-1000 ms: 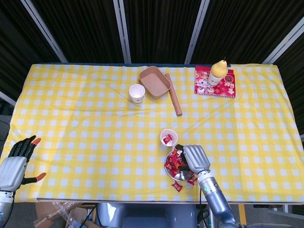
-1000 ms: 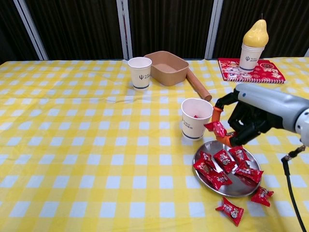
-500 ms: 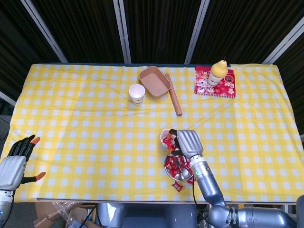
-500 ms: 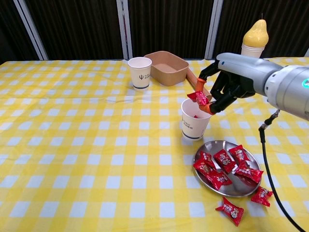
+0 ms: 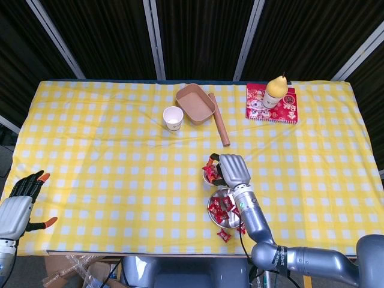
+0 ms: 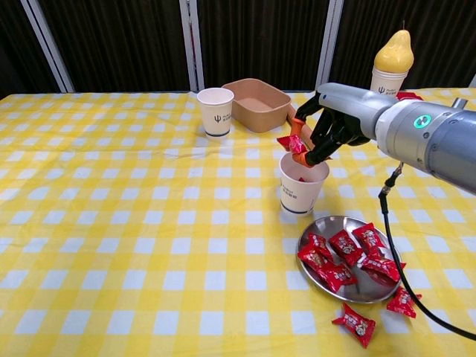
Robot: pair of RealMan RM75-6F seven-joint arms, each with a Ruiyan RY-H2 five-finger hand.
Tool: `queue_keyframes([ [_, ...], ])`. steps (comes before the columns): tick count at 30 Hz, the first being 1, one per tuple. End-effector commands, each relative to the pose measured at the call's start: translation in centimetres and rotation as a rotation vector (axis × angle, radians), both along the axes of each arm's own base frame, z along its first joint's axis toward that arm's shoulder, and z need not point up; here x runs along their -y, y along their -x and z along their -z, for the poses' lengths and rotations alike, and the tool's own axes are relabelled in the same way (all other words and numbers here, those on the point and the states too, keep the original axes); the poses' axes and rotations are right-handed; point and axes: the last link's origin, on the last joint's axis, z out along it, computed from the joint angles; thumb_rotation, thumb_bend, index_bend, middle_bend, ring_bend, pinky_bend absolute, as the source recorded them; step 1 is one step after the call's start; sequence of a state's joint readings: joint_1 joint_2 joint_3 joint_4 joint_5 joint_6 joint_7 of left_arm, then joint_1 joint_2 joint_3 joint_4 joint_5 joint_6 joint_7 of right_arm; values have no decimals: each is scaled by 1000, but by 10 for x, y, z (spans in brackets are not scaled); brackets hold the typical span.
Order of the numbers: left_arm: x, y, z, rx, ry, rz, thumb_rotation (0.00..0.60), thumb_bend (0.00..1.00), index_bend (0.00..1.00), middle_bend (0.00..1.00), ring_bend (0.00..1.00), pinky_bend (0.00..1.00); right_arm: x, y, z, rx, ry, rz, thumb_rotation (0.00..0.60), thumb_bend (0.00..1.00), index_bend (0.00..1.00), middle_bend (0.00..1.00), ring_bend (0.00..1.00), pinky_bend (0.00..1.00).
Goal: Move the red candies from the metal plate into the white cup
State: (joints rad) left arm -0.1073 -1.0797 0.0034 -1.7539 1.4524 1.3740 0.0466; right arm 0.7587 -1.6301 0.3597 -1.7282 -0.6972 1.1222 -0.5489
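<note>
My right hand [image 6: 331, 128] [image 5: 231, 170] hangs over the near white cup [image 6: 301, 184], pinching a red candy [image 6: 288, 143] just above the cup's rim. Another red candy lies inside the cup. In the head view the hand hides most of this cup. The metal plate [image 6: 327, 227] [image 5: 215, 217] sits right of and nearer than the cup, holding several red candies [image 6: 346, 246]. Two more red candies [image 6: 355, 323] [image 6: 403, 300] lie on the cloth beside the plate. My left hand [image 5: 18, 210] hovers open at the table's near left corner.
A second white cup [image 6: 216, 111], a brown tray [image 6: 259, 103] and a brown roll [image 5: 219, 126] stand at the back middle. A red mat [image 5: 271, 102] with a pear-topped cup [image 6: 390, 67] is back right. A black cable [image 6: 398, 245] hangs from my right arm.
My right hand lifted a candy from the plate and carried it left and away, over the near cup. The left hand has stayed put.
</note>
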Motion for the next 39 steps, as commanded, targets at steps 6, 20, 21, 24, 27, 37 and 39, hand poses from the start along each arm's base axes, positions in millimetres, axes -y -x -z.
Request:
queue_keyframes([
  [6,0,0,0,1,5,-5,600,0,0,0,0,0,2,4,0,4,0,3,600,589,541,895,1000,984],
  [20,1,-1,0,1,5,-4,600,0,0,0,0,0,-2,9,1,10,-15,19,600,590,481,895,1000,984],
  [21,1,-1,0,1,5,-4,600,0,0,0,0,0,-2,9,1,10,-15,19,600,590,472,895,1000,984],
  [24,1,-1,0,1,5,-3,600,0,0,0,0,0,-2,10,1,12,-15,24,600,590,458,895,1000,985],
  [27,1,-1,0,2,5,-4,600,0,0,0,0,0,-1,11,0,11,-14,25,600,590,452,895,1000,984],
  [37,0,-1,1,3,7,-5,600,0,0,0,0,0,-3,11,-1,18,-19,23,600,590,420,895,1000,984],
  [39,0,-1,1,2,6,-4,600,0,0,0,0,0,-4,11,0,19,-23,21,600,590,414,895,1000,984],
])
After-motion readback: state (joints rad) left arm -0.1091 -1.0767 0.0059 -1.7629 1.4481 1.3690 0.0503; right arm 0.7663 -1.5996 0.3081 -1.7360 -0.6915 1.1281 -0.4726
